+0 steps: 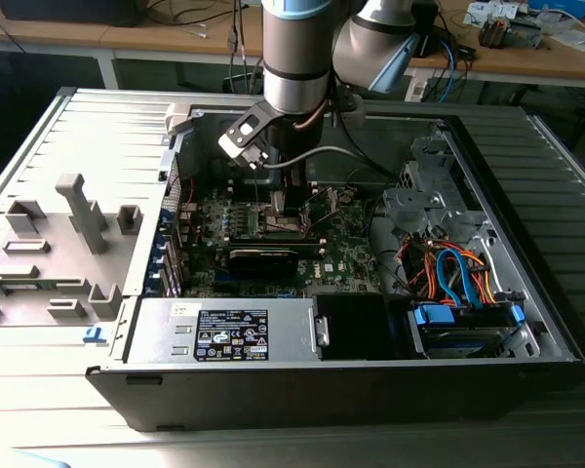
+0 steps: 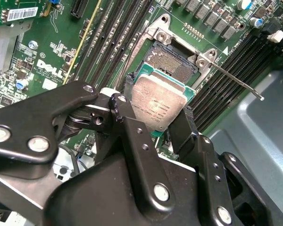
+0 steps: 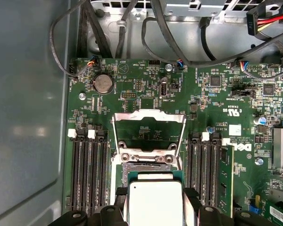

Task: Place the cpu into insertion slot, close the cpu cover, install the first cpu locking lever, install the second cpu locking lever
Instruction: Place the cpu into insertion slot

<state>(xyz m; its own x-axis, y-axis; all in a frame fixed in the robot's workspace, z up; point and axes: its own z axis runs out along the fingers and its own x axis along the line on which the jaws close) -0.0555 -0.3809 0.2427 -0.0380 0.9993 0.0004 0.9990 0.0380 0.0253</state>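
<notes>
The cpu [image 2: 162, 106], its silvery top facing up, sits clamped between the two black fingers [image 2: 181, 127] of the gripper [image 2: 156, 101], which press on its opposite edges; in the first wrist view the same cpu [image 3: 154, 202] shows pinched between the finger tips. It hangs over one edge of the insertion slot [image 2: 172, 63], whose grid of contacts lies partly uncovered beyond the chip; whether the chip already touches the slot cannot be told. The cpu cover [image 3: 148, 115] stands swung open on the slot's far side, with green board showing through its window. A thin metal lever [image 2: 236, 81] angles away from one corner of the slot. Long black memory slots [image 3: 87, 169] flank the slot on both sides of the green motherboard [image 3: 132, 89]. In the exterior view the arm [image 1: 292, 58] reaches down into the open computer case [image 1: 526, 195].
</notes>
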